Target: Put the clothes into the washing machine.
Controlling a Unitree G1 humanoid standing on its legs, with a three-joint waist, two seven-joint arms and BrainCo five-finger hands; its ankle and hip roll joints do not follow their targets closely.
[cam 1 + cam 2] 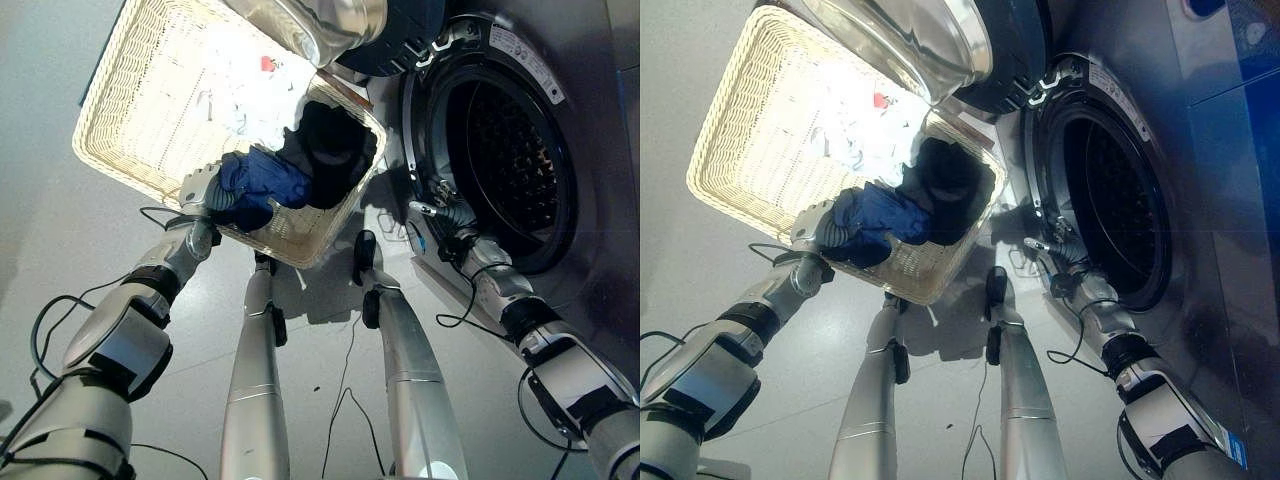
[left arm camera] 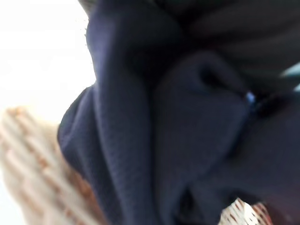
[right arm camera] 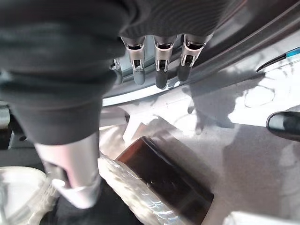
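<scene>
We are reaching with our left hand point(image 1: 203, 190) into the near corner of the wicker basket point(image 1: 120, 120), where the blue garment point(image 1: 262, 180) is lying bunched in soft folds. Our left wrist view is showing that cloth pressed close against the hand, a fine knitted weave with a small fastener, but the fingers are buried in it, so we cannot tell whether they are closing on the fabric or merely lying against it. Beside the blue piece a black garment point(image 1: 330, 150) is slumping in a rounded heap against the basket's far corner, and pale white laundry point(image 1: 240, 95) is spreading thinly over the basket floor.

We are judging the task to be at its start: all the clothes we are seeing are sitting in the basket, and the drum point(image 1: 510, 160) is showing bare perforated metal with no cloth visible inside. Every piece is waiting to be lifted and carried across.

The basket is a cream rectangle of tight woven cane, stiff-walled and shallow. The washing machine point(image 1: 600, 250) is standing just beside it, grey and smooth, with a dark rubbery ring round its circular opening. Its glass door point(image 1: 330, 25) is hanging open above the basket, glossy and domed. Our right hand point(image 1: 440, 205) is hovering at the lower rim of the opening, fingers straight and relaxed, holding nothing.
</scene>
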